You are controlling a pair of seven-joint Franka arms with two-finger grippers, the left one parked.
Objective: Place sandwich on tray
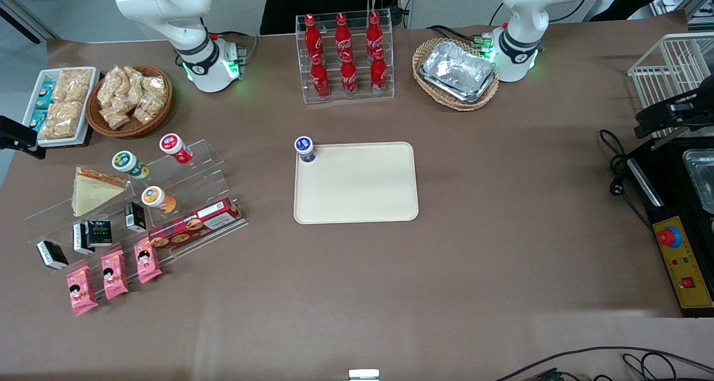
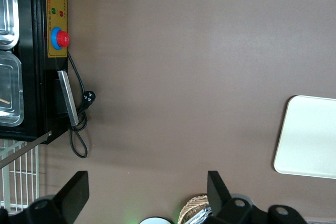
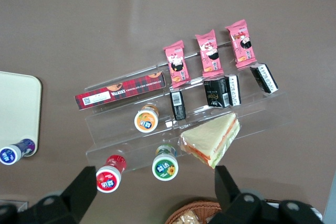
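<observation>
The sandwich (image 1: 92, 191) (image 3: 212, 137), a wrapped triangular wedge with an orange-red and green edge, lies on the upper step of a clear stepped shelf (image 1: 206, 163) toward the working arm's end of the table. The cream-beige tray (image 1: 357, 183) (image 3: 18, 108) lies flat at the table's middle. A small blue-capped bottle (image 1: 305, 148) (image 3: 10, 154) stands on one of the tray's corners. My gripper (image 3: 156, 195) (image 1: 22, 141) hangs high above the table beside the shelf, open wide. Nothing is between its fingers (image 3: 86, 192), and it is clear of the sandwich.
The shelf also holds a green-capped (image 3: 165, 166), a red-capped (image 3: 108, 178) and an orange-capped bottle (image 3: 146, 119), black cartons (image 3: 216, 93), a biscuit box (image 3: 121, 91) and pink snack packets (image 3: 209, 52). Farther from the camera stand a snack basket (image 1: 129, 99), a white dish (image 1: 60, 105) and a cola rack (image 1: 346, 54).
</observation>
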